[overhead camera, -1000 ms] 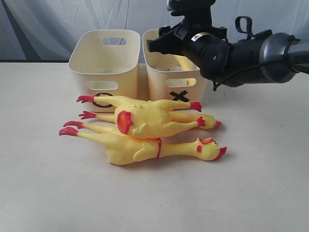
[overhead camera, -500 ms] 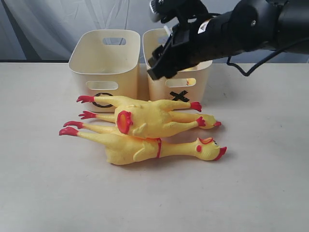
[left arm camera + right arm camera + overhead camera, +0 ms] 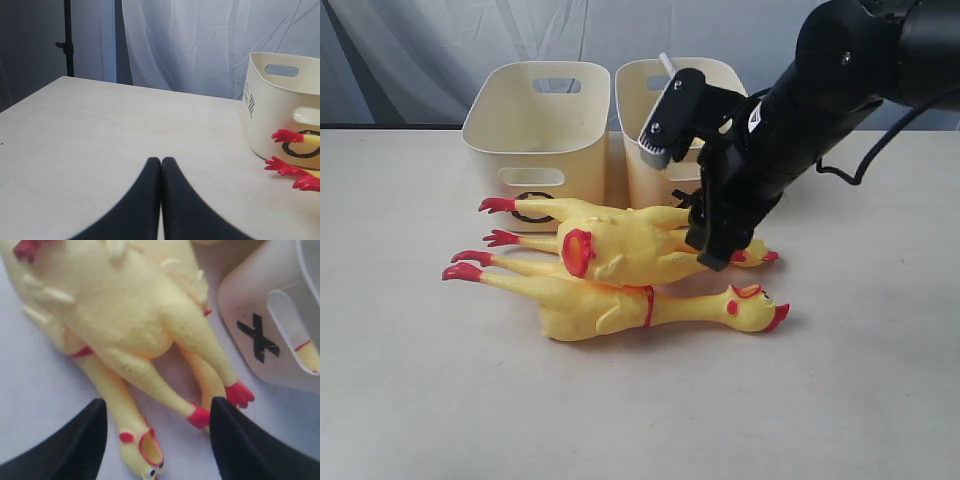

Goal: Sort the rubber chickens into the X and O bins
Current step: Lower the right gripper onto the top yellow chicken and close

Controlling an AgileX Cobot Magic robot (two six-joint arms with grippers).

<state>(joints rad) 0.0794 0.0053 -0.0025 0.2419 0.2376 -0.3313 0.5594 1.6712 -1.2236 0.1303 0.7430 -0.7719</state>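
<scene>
Three rubber chickens lie piled lengthwise on the tabletop (image 3: 840,400), just in front of the two bins. The top chicken (image 3: 630,245) sprawls across the other two with its red feet pointing right. The front chicken (image 3: 620,308) stretches out nearest the camera, head to the right, feet to the left. The back chicken (image 3: 570,210) pokes its red feet out to the left, in front of the O bin (image 3: 535,125). The X bin (image 3: 645,185) stands right beside the O bin, both upright behind the pile, and a thin white tube (image 3: 665,62) sticks up past the X bin's rim. Through that bin's slot handle my right wrist view shows something yellow with a red line, too little to name. Now my right fingers (image 3: 715,248): they hang low over the right end of the pile, spread wide, gripping nothing. Between them I see the top chicken's two red feet and one chicken's head with red comb and beak; which of the lower two it belongs to, I cannot tell. Whether I am touching rubber, I cannot tell either. Over on the other side, my left fingers (image 3: 162,172) are pressed together tip to tip with nothing between them, above bare tabletop, well apart from the pile. The O bin and a few red feet sit off to one side of them.
</scene>
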